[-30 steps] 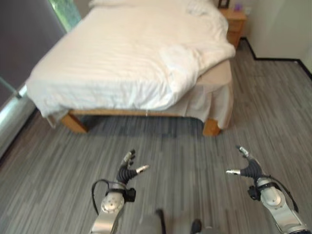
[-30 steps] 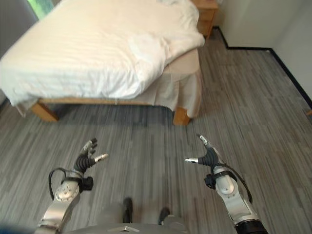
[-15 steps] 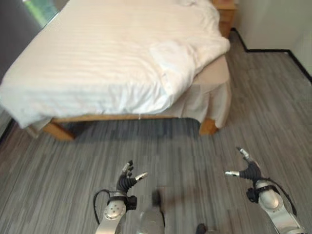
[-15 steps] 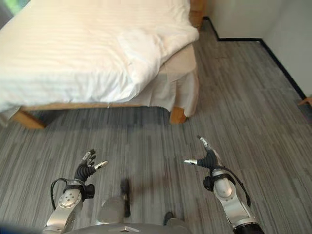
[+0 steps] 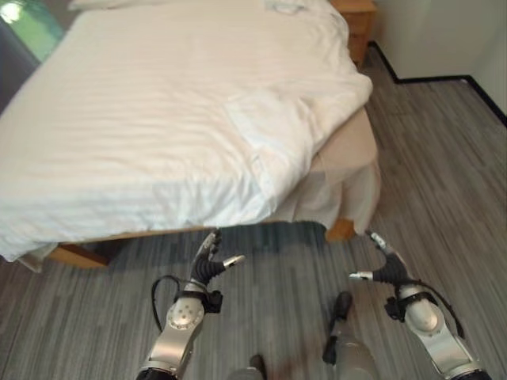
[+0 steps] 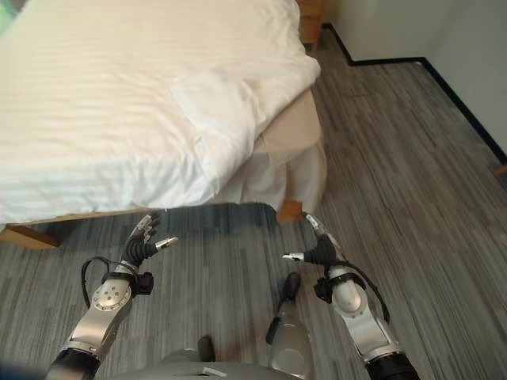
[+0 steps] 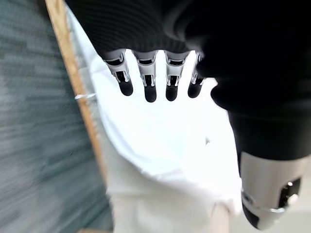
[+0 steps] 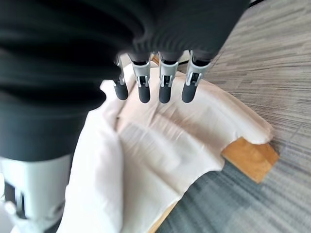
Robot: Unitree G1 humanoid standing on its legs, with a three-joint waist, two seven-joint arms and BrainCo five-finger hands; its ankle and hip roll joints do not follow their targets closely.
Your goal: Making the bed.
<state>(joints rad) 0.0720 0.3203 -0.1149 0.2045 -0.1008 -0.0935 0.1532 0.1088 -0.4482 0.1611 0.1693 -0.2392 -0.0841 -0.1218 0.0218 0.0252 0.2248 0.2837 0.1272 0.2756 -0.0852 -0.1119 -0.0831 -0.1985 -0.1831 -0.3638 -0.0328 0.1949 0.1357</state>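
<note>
You're standing on grey wood-plank flooring [image 5: 444,158] at the foot of a low wooden-framed bed [image 5: 79,255], with a black skirting board [image 5: 420,77] running along the pale wall at the far right. The white striped duvet [image 5: 142,119] covers most of the mattress, but its near right corner is flipped back on itself into a rumpled fold [image 5: 269,142], so the beige mattress corner [image 5: 348,138] and the cream bed skirt [image 5: 348,190] hanging below it are showing. A wooden bed foot [image 5: 341,230] pokes out under that skirt, and there's a small wooden nightstand [image 5: 358,20] up by the head of the bed.

Your left hand [image 5: 209,265] hovers over the floor just short of the duvet's hanging edge, fingers [image 7: 150,85] loose and spread, holding nothing. Your right hand [image 5: 383,267] is low near the exposed corner, thumb stuck out sideways and fingers [image 8: 165,85] straight, also not holding anything. Neither hand touches the bedding.
</note>
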